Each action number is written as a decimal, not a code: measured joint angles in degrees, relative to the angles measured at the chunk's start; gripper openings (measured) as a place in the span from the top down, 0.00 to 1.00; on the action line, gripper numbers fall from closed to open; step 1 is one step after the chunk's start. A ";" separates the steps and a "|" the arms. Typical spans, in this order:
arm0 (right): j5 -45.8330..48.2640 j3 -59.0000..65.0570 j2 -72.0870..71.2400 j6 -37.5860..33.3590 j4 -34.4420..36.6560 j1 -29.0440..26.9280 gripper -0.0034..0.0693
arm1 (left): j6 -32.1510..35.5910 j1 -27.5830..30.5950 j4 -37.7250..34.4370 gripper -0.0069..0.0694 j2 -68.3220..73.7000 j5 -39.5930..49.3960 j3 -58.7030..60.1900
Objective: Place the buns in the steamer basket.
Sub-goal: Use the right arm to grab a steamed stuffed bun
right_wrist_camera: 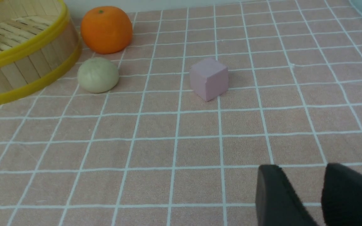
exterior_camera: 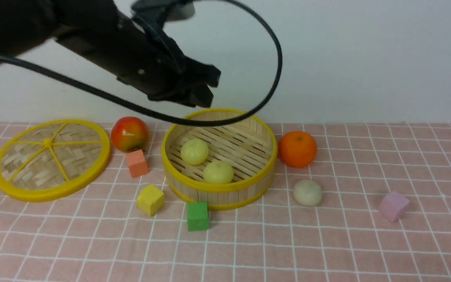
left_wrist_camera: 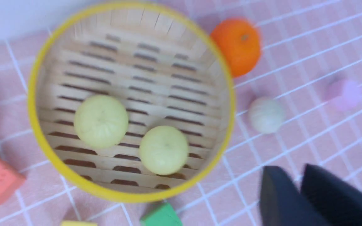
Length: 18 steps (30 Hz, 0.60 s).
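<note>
**Two buns inside, one with risk to roll away**

Inside the basket (exterior_camera: 217,187), two pale yellow buns: one toward 10 o'clock (exterior_camera: 194,151), one near 6 (exterior_camera: 218,172). On the desk (exterior_camera: 288,246), outside at 4 o'clock, still to put in: the off-white bun (exterior_camera: 307,192). Left end effector (left_wrist_camera: 291,175): only slightly open, holding nothing. Right end effector (right_wrist_camera: 303,168): moderately open, also empty.

Possibly too narrow for the bun on the right side; without wider opening, could push it and make it roll. With a careless approach, could also bump the orange (exterior_camera: 298,149) at 3 o'clock. With too low carrying, could strike the rim and drop the bun.

Under everything, pinkish-brown covering with white grid lines; behind, a plain pale wall (exterior_camera: 366,58).
</note>
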 joint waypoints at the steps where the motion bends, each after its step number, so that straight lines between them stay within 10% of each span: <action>1: 0.00 0.00 0.00 0.00 0.00 0.00 0.62 | 0.00 0.00 0.14 0.90 -4.14 -0.79 2.81; 18: -0.06 0.00 0.00 0.00 0.00 0.00 0.62 | -0.14 0.00 -3.58 0.93 -67.83 -37.81 65.58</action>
